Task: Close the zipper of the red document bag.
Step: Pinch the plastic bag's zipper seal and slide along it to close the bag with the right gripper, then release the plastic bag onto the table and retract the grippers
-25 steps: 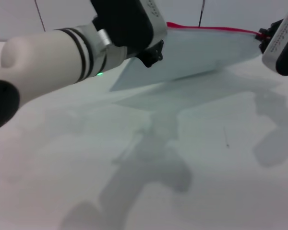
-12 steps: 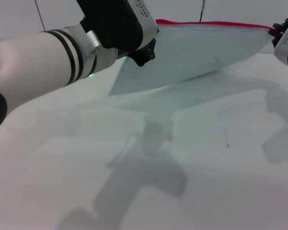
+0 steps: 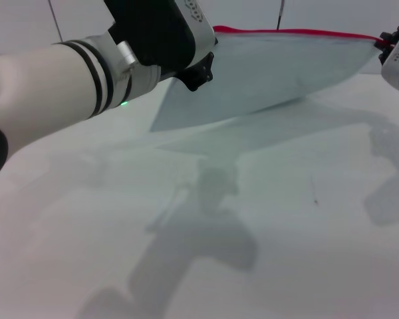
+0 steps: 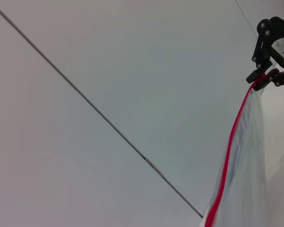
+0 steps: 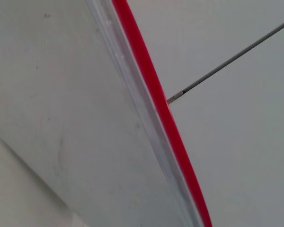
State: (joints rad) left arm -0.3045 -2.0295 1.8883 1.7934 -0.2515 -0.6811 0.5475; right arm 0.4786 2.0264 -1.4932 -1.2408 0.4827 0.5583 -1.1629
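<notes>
The red document bag (image 3: 272, 70) is a pale blue-grey pouch held up off the table, its lower corner near the surface. The zipper (image 3: 292, 31) runs as a red strip along its top edge. My left gripper (image 3: 206, 50) holds the pouch's left end; the black wrist body hides its fingers. My right gripper (image 3: 386, 41) is at the strip's right end. In the left wrist view the right gripper (image 4: 264, 79) is pinched on the end of the zipper (image 4: 229, 151). The right wrist view shows the zipper (image 5: 156, 94) and bag (image 5: 61, 109) up close.
The white table (image 3: 253, 219) below the pouch carries only the arms' shadows. Behind stands a pale wall with thin dark seams (image 4: 109, 123). My left forearm (image 3: 53, 86) crosses the upper left of the head view.
My right gripper has slid to the right along the red strip and up a little. The pouch is stretched longer and flatter. My left arm has shifted slightly left.
</notes>
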